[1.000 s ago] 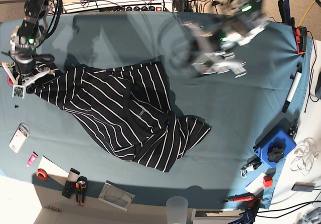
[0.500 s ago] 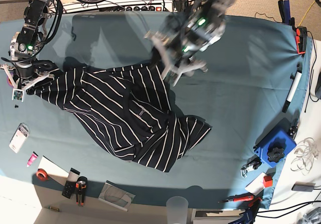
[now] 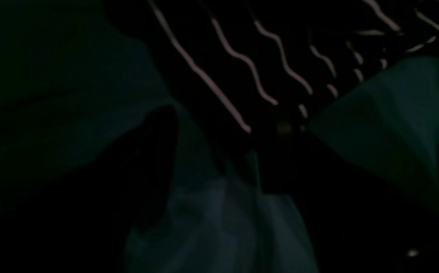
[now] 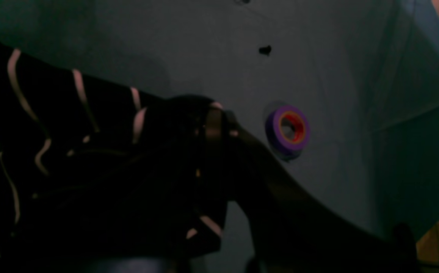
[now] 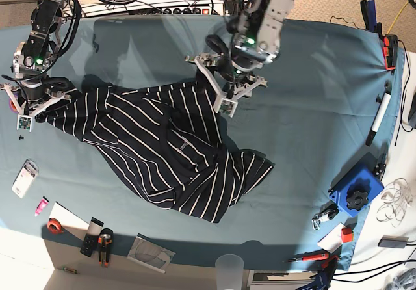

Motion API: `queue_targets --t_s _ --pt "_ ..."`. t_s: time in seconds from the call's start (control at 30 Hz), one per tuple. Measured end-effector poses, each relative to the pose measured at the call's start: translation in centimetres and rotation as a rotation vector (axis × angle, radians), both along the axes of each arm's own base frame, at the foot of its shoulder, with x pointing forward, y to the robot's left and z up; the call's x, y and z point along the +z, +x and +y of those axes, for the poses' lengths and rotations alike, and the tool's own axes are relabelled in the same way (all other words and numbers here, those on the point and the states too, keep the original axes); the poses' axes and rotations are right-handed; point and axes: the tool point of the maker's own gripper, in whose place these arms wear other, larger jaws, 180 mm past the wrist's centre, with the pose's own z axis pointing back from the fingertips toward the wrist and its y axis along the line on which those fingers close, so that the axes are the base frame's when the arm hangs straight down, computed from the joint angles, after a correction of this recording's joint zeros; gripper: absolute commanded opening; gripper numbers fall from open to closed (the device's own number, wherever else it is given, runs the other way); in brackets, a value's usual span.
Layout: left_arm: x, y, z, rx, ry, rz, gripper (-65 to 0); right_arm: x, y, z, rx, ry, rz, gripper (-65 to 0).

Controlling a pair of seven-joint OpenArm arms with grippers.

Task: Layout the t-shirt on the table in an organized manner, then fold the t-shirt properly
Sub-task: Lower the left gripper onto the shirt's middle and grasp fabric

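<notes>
While t-shirt [image 5: 166,150] lies crumpled left of centre on table [image 5: 312,121], right gripper [image 5: 31,105] pinches its left edge shut. Left gripper [image 5: 220,82], jaws spread wide, empty, sits at upper hem. Bare cloth stretches right; purple tape roll [image 4: 287,131] nearby.

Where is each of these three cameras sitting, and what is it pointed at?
Base view: looks down from above on the whole table, the t-shirt and both arms; the left gripper stands open at the shirt's far edge, the right gripper is shut on its end.
Left wrist view: sits on the left arm, facing down at the shirt's striped edge; dark, both gripper fingers visible.
Right wrist view: rides the right arm; shows pinched shirt and a purple tape roll.
All three share shirt and table.
</notes>
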Motion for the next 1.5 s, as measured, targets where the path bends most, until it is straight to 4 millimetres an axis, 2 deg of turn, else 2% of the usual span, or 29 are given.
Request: queue_targets --t_s 0.17,0.27,0.33,0.4,0.5,0.53,0.73,0.83,0.97,1.07,1.2,1.33,1.5 --pt "-0.2 0.3 -1.2 -0.011 -0.164 0.037 -31.2 -0.1 0.0 0.1 0.017 -0.006 0.011 -65.0" --pt "0.4 -0.3 -2.8 -0.025 -0.262 0.08 -35.6 -0.1 0.0 0.2 0.019 -0.006 0.013 -65.0" --pt "0.7 -0.6 -3.8 -0.04 -0.282 0.09 -41.1 -0.1 0.0 0.2 0.018 -0.006 0.013 -65.0" --pt "0.9 -0.5 -4.0 -0.042 -0.286 0.084 -49.9 -0.2 0.0 0.2 0.016 -0.005 0.017 -65.0" --pt "0.5 -0.4 -3.5 -0.042 -0.249 0.075 -63.5 -0.6 -0.4 0.1 0.002 0.005 0.046 -65.0" --pt "0.3 -0.4 -3.2 -0.04 -0.235 0.072 -65.0 -0.7 -0.5 0.1 -0.001 0.007 0.053 -65.0" --pt "0.8 0.9 -2.6 -0.048 -0.172 0.025 -65.0 -1.1 -0.8 0.2 -0.008 0.035 0.068 -65.0" --pt "2.4 2.0 -1.9 -0.052 -0.127 -0.029 -65.0 -1.3 0.1 1.8 0.062 0.102 0.044 -65.0" --pt "5.1 3.4 0.5 -0.008 -0.014 -0.111 -65.0 -1.0 1.9 5.9 0.251 0.242 -0.023 -65.0" --pt "6.8 4.2 2.8 0.022 0.068 -0.186 -65.0 0.0 3.1 7.5 0.313 0.316 -0.078 -65.0" --pt "7.4 4.5 5.6 0.031 0.201 -0.251 -65.0 1.6 4.6 7.9 0.334 0.33 -0.132 -65.0" --pt "7.7 5.0 9.9 0.099 0.363 -0.297 -65.0 2.3 5.2 7.8 0.334 0.325 -0.154 -65.0" --pt "8.1 5.4 14.7 0.102 0.578 -0.359 -65.0 2.6 5.8 6.6 0.26 0.331 -0.182 -65.0"
